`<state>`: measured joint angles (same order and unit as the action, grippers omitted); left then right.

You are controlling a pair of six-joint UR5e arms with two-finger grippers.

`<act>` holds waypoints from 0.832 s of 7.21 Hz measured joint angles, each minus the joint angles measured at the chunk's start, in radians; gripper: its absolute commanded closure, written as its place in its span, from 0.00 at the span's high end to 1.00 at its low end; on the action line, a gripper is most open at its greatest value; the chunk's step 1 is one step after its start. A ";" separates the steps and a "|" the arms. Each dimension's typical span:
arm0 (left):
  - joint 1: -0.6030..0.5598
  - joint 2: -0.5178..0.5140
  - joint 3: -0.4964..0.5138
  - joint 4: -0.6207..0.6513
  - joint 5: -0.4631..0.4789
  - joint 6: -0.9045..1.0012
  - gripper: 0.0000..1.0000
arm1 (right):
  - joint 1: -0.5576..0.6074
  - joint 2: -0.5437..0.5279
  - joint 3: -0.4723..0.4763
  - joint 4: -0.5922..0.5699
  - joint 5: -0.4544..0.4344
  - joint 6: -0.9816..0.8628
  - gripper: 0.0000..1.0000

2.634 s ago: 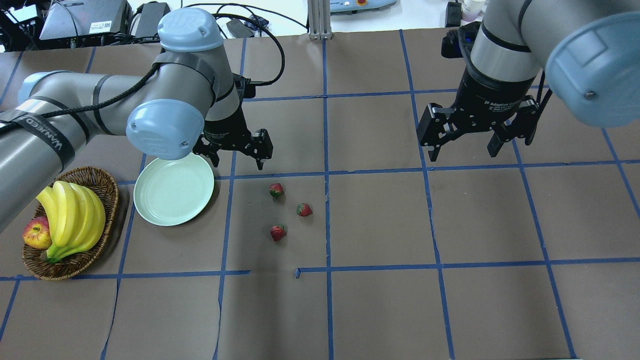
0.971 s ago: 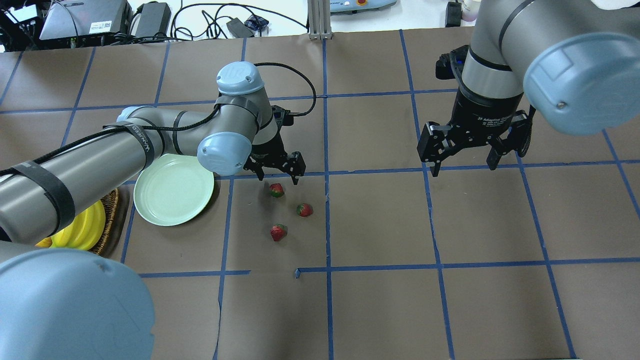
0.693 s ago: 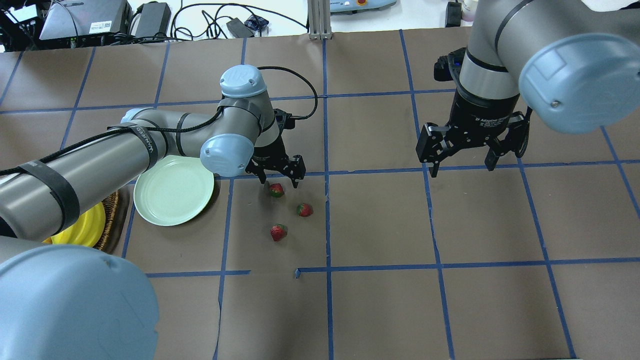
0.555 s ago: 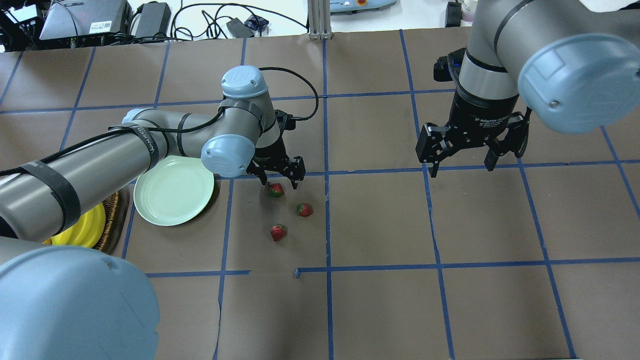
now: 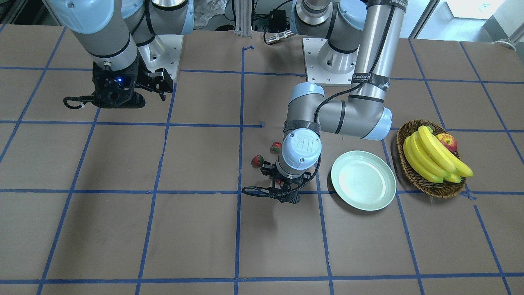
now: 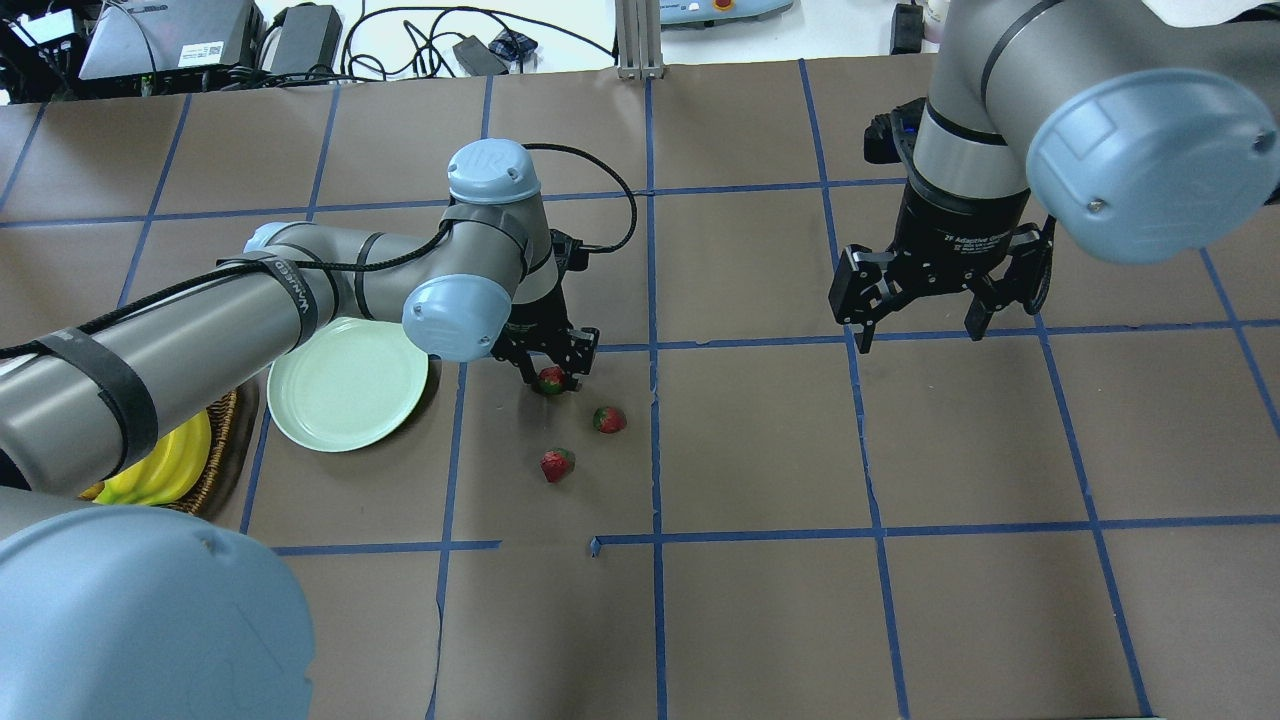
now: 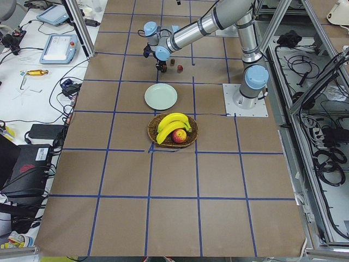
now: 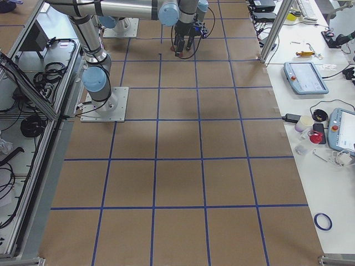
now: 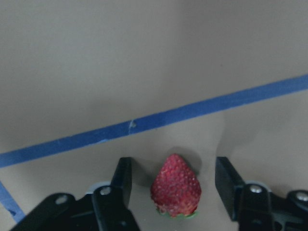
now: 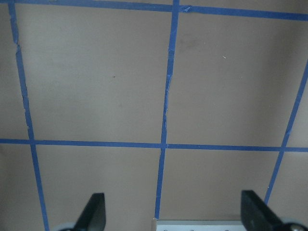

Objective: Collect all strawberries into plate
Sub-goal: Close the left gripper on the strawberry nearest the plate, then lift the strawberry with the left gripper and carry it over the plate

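Note:
Three small red strawberries lie right of the pale green plate (image 6: 347, 384). The one nearest the plate's side, strawberry (image 6: 550, 380), sits on the table between the fingers of my left gripper (image 6: 551, 372). In the left wrist view this strawberry (image 9: 176, 186) has a narrow gap to each finger (image 9: 122, 175), so my left gripper (image 9: 173, 166) is open around it. The other two strawberries (image 6: 609, 419) (image 6: 556, 464) lie free. My right gripper (image 6: 915, 320) hangs wide open over bare table (image 10: 174, 211). The plate (image 5: 363, 185) holds nothing.
A wicker basket (image 5: 430, 184) with bananas (image 5: 434, 157) and an apple (image 5: 447, 142) stands beyond the plate, away from the strawberries. My left forearm (image 6: 200, 340) reaches over the plate's edge and the basket. Blue tape lines grid the brown table.
My left arm swung from beside the plate to the strawberry, dropped to the table, and its fingers narrowed around the berry. The right arm shifted slightly.

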<state>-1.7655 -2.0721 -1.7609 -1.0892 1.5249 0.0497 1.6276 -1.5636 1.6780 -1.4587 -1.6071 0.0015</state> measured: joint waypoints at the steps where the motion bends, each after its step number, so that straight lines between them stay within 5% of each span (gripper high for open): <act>1: 0.000 0.003 -0.002 -0.003 0.002 0.001 0.03 | 0.000 0.002 0.000 -0.001 0.000 0.000 1.00; 6: 0.000 0.016 0.006 -0.004 0.032 0.010 0.00 | 0.000 0.004 -0.001 -0.003 0.000 -0.001 1.00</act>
<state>-1.7654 -2.0557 -1.7554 -1.0934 1.5569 0.0598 1.6275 -1.5601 1.6774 -1.4616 -1.6070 0.0001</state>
